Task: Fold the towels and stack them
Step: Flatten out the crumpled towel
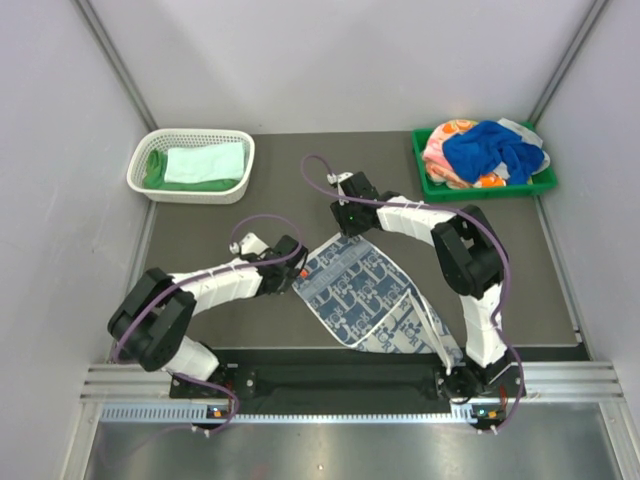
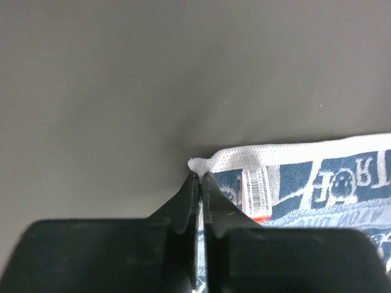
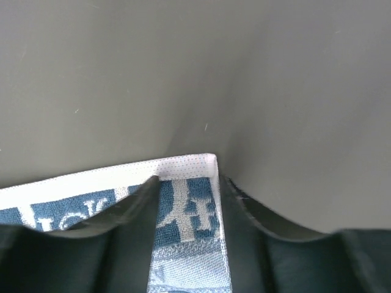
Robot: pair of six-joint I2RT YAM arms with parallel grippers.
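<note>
A blue towel with a white print lies spread flat on the dark table between the two arms. My left gripper (image 1: 298, 268) sits at its left corner. In the left wrist view that gripper (image 2: 200, 177) is shut on the towel (image 2: 317, 183), with the white hem corner poking out past the tips. My right gripper (image 1: 345, 225) is at the far corner. In the right wrist view it (image 3: 187, 183) is open, its fingers standing either side of the towel corner (image 3: 189, 213).
A white mesh basket (image 1: 140, 165) at the back left holds a pale mint towel (image 1: 205, 160) on a bright green one (image 1: 155, 170). A green tray (image 1: 425, 185) at the back right holds a royal blue towel (image 1: 490, 148) and an orange-pink one (image 1: 445, 150).
</note>
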